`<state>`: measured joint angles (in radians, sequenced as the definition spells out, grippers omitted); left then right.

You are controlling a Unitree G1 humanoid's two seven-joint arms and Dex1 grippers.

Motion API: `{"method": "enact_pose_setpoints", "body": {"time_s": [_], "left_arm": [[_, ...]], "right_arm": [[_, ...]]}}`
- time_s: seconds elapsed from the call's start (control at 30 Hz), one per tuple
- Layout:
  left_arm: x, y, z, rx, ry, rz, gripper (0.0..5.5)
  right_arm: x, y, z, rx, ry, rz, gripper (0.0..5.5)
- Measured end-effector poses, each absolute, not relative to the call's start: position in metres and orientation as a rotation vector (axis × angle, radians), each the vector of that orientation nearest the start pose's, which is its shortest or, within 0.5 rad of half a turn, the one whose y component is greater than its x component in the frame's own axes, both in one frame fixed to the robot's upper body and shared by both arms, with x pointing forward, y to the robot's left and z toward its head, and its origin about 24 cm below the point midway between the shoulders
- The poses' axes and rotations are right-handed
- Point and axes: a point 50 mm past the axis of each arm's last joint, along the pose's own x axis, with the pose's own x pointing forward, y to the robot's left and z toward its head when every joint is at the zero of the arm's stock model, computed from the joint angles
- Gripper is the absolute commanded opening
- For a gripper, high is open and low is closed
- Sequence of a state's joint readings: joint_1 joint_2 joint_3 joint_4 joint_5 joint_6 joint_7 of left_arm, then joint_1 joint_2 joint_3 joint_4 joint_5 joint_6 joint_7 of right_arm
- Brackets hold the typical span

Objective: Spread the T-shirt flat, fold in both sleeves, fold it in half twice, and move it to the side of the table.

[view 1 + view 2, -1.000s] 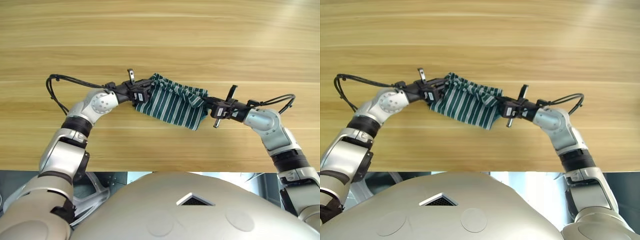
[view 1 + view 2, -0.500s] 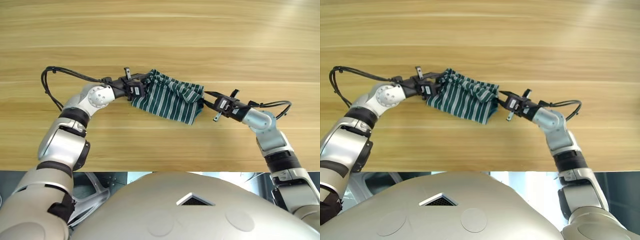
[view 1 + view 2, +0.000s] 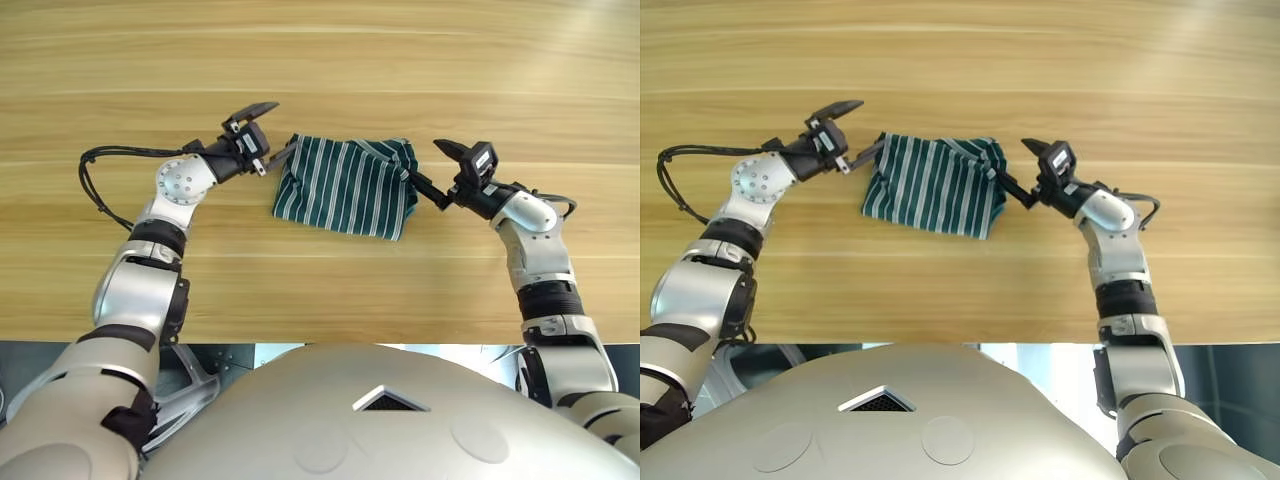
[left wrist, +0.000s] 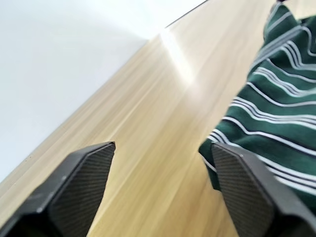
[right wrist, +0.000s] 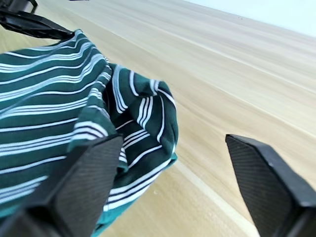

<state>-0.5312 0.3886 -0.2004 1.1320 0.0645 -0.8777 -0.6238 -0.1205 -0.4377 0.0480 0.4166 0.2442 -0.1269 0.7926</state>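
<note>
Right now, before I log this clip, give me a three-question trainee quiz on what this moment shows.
1. True or false: the T-shirt lies between the left tool and the right tool.
2. On the table, the T-shirt is: A) spread flat, sleeves out; B) folded into a compact bundle; C) draped over an edge.
3. Fill in: both tools are ___ (open or shut).

Key: 1 true; 2 B; 3 open.

Silver arms (image 3: 138,295) — black cables (image 3: 120,151), seemingly ribbed black fingers (image 4: 79,187).
</note>
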Motion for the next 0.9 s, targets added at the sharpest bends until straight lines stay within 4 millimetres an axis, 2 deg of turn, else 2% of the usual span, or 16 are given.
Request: {"method": "enact_pose_setpoints", "body": {"time_s": [0.17, 0.23, 0.3, 0.33, 0.4, 0.43, 0.5, 0.57, 0.6, 0.67, 0.7, 0.77, 0.83, 0.9], "left_arm": [[0.318, 0.199, 0.031, 0.257, -0.089, -0.638, 4.94], [0.323, 0.205, 0.035, 0.136, -0.09, -0.583, 5.24], [0.324, 0.209, 0.038, -0.017, -0.114, -0.564, 4.89], [0.325, 0.213, 0.045, -0.14, -0.176, -0.573, 4.67], [0.322, 0.216, 0.062, -0.269, -0.308, -0.638, 4.32], [0.315, 0.216, 0.067, -0.297, -0.374, -0.692, 4.11], [0.296, 0.212, 0.07, -0.327, -0.468, -0.801, 3.81], [0.276, 0.208, 0.074, -0.322, -0.533, -0.912, 3.46], [0.262, 0.204, 0.074, -0.299, -0.553, -0.999, 3.26], [0.248, 0.199, 0.071, -0.326, -0.571, -1.062, 2.85], [0.248, 0.2, 0.073, -0.388, -0.591, -1.065, 2.61], [0.248, 0.208, 0.075, -0.519, -0.631, -1.02, 2.33], [0.252, 0.219, 0.071, -0.635, -0.641, -0.928, 2.04], [0.258, 0.228, 0.061, -0.7, -0.611, -0.834, 1.75]], "right_arm": [[0.269, -0.226, -0.001, 0.118, 0.286, 0.623, 5.38], [0.276, -0.237, 0.003, 0.208, 0.251, 0.559, 5.4], [0.28, -0.25, 0.006, 0.271, 0.215, 0.492, 5.4], [0.282, -0.261, 0.011, 0.29, 0.167, 0.429, 5.4], [0.285, -0.278, 0.027, 0.285, 0.032, 0.347, 5.4], [0.286, -0.28, 0.039, 0.244, -0.054, 0.334, 5.21], [0.287, -0.267, 0.063, 0.156, -0.217, 0.38, 4.92], [0.283, -0.246, 0.076, 0.044, -0.307, 0.443, 4.52], [0.279, -0.225, 0.083, -0.05, -0.358, 0.502, 4.29], [0.273, -0.19, 0.095, -0.143, -0.429, 0.607, 3.83], [0.268, -0.169, 0.107, -0.184, -0.488, 0.682, 3.57], [0.261, -0.147, 0.115, -0.243, -0.526, 0.774, 3.22], [0.256, -0.125, 0.112, -0.302, -0.517, 0.889, 2.89], [0.257, -0.116, 0.107, -0.31, -0.484, 0.942, 2.54]]}}
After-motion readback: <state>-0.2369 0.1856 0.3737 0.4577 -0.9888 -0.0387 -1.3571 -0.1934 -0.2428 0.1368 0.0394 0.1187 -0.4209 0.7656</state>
